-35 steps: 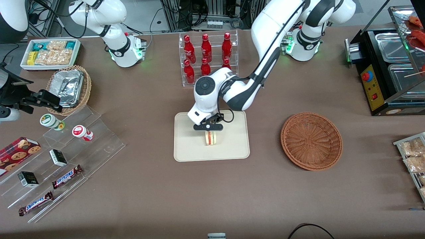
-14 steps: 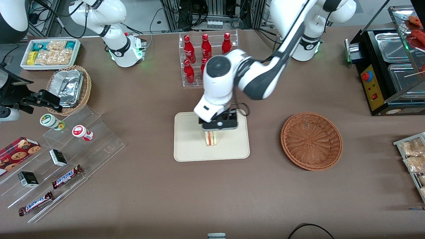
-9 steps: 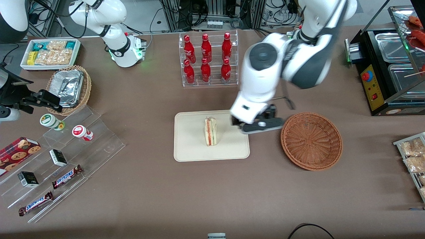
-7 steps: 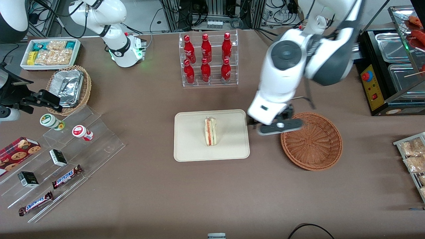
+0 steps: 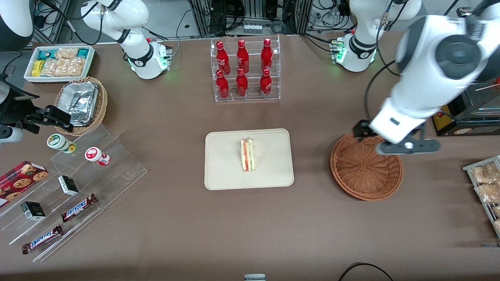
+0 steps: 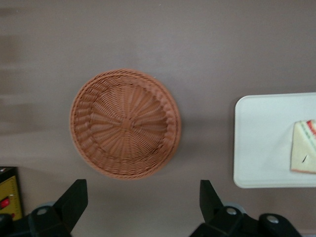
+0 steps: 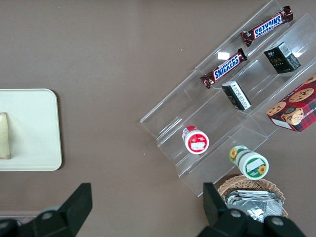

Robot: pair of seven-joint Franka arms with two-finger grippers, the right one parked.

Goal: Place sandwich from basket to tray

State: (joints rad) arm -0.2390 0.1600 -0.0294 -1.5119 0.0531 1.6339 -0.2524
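The sandwich (image 5: 247, 155) stands on its edge in the middle of the cream tray (image 5: 222, 168), red and green filling facing up. Nothing holds it. The reddish-brown wicker basket (image 5: 365, 168) is empty, beside the tray toward the working arm's end. My gripper (image 5: 408, 146) hangs high over the basket's rim, farther from the tray. In the left wrist view the gripper (image 6: 142, 207) is open and empty, its dark fingers (image 6: 74, 202) wide apart over bare table beside the basket (image 6: 126, 123). The tray (image 6: 261, 143) and sandwich (image 6: 303, 153) show there too.
A clear rack of red bottles (image 5: 244, 70) stands farther from the camera than the tray. A food warmer (image 5: 461, 78) and a rack of snack packets (image 5: 486, 187) stand near the gripper. An acrylic stepped display (image 5: 78, 175) and a tan foil basket (image 5: 80, 103) lie toward the parked arm's end.
The gripper let go of the sandwich on the tray, rose, and swung sideways to above the basket. The sandwich stays on the tray.
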